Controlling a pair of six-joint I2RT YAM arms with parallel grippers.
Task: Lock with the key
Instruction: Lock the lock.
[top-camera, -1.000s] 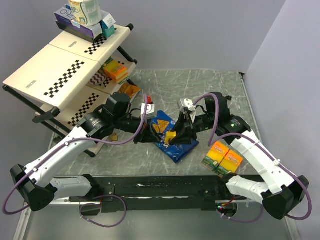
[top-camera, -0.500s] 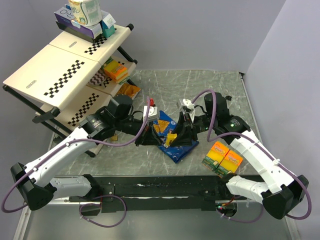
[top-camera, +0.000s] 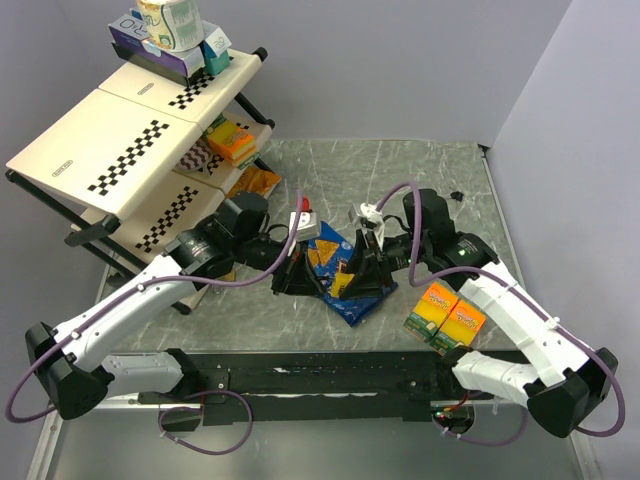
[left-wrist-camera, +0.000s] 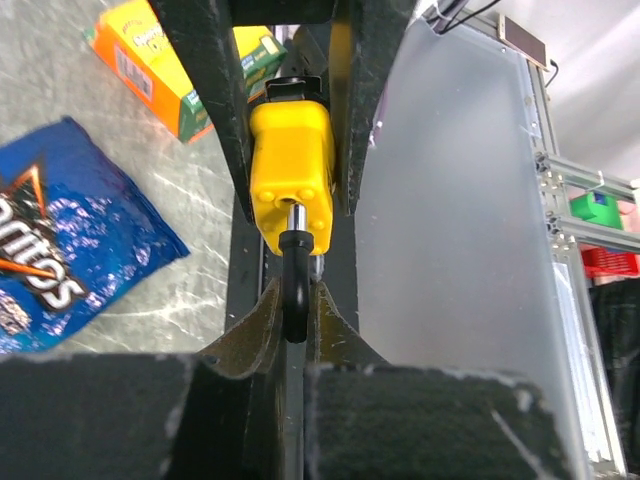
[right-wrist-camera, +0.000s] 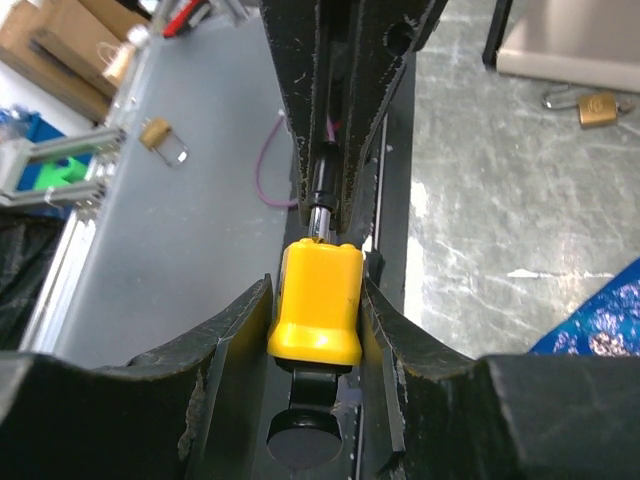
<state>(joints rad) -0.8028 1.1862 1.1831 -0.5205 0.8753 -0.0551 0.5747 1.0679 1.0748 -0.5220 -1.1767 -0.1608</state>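
Yellow padlock, held mid-table, clear of edges

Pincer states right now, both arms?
Left pincer: closed on the padlock by its shackle.
Right pincer: closed on the padlock's yellow body.

Chip bag beneath padlock, orange boxes alongside

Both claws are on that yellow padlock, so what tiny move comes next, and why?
The right gripper clamps the yellow padlock body, the left gripper pinches its black shackle, and bare metal shows between them. So probably: press the shackle into the body.
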